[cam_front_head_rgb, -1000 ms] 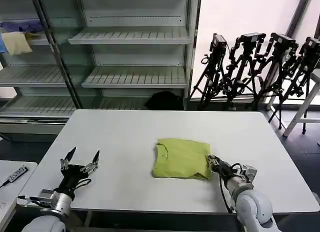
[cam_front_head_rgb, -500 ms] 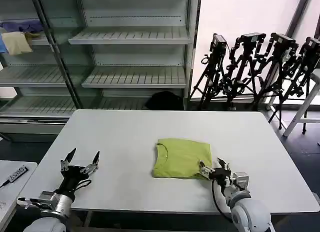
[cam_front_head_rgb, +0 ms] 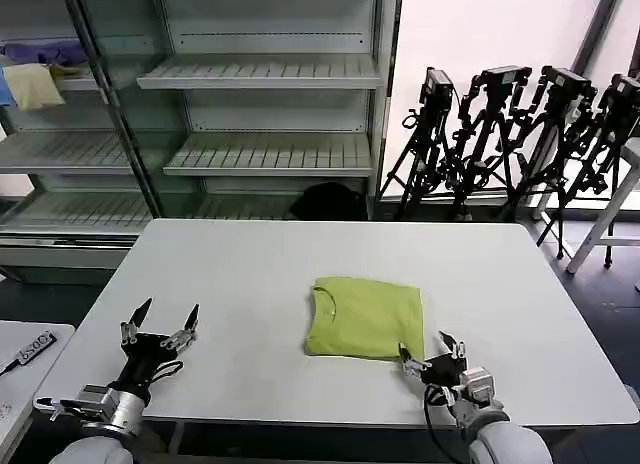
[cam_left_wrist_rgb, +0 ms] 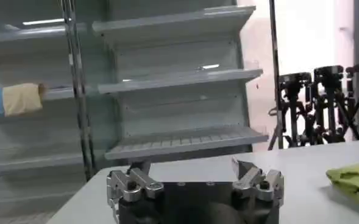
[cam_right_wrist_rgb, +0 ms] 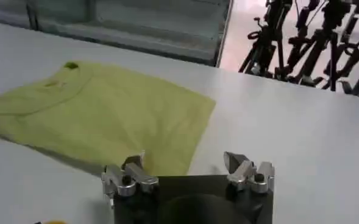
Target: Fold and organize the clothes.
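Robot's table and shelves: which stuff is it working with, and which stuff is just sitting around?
Working with:
- lime T-shirt, folded on the table
- right gripper, open beside its near corner
- left gripper, open, waiting

Just sitting around:
- pale yellow cloth and blue cloth on the shelf
- tripods

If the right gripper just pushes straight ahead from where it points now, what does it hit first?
Most likely the folded T-shirt: the open right gripper sits just off its near right corner, pointing at that edge. Its right finger may pass onto bare table; depth is unclear.
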Controlling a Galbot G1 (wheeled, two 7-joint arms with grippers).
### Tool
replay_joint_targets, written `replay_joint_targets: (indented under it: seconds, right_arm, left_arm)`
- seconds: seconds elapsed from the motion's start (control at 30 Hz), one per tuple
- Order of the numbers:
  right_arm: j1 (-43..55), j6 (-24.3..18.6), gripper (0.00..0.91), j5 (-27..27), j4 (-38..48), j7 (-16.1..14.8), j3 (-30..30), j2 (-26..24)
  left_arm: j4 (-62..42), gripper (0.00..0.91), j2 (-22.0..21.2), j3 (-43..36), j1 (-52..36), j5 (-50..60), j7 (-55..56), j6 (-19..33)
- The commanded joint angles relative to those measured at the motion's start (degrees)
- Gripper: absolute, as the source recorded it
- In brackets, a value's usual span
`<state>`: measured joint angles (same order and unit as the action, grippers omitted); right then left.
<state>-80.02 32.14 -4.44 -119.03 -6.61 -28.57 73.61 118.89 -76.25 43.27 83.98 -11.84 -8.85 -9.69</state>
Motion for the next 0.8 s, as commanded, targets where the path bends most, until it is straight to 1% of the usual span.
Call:
replay_joint_targets:
  seconds: [0.03,0.07,0.1,0.2,0.37,0.4,0.57,0.63,0.8]
  right_arm:
    - [-4.1,-4.9,0.907,4.2,-1.5,-1.2,-3.9,0.1]
    - [-3.9,-5.2,0.907,3.6,-1.5,-0.8,-4.5,0.1]
    - [-3.4,-5.6,0.907,1.8,-1.6,-0.4,-5.7,0.1]
    - [-1.4,-6.2,0.907,0.3,-1.2,0.0,-9.6,-0.5]
    - [1.5,-5.8,0.907,-2.9,0.2,0.7,-14.4,-1.9]
    - [2.4,-5.7,0.907,-3.4,1.0,1.3,-15.5,-2.2]
    - [4.9,-4.3,0.907,-5.9,4.5,3.0,-18.1,-3.2]
    - [5.4,-3.7,0.907,-6.0,5.2,2.6,-18.8,-3.5]
    - [6.0,-4.0,0.907,-5.9,6.4,2.0,-19.6,-4.4]
  left_arm:
    - [0.0,0.907,0.1,0.2,0.2,-0.3,0.1,0.0]
    - [0.0,0.907,0.1,0.2,0.2,-0.3,0.1,0.0]
    - [0.0,0.907,0.2,0.4,0.3,-0.5,0.1,0.0]
    - [-0.1,0.907,0.4,0.6,0.4,-0.6,0.2,0.1]
    - [-0.3,0.907,0.3,0.4,0.5,-0.7,0.3,0.3]
    - [-0.3,0.907,0.3,0.4,0.5,-0.7,0.3,0.3]
    - [-0.3,0.907,0.3,0.3,0.5,-1.4,0.3,0.2]
    - [-0.3,0.907,0.4,0.2,0.6,-1.8,0.3,0.1]
    - [-0.1,0.907,0.4,0.1,0.9,-2.3,0.3,0.1]
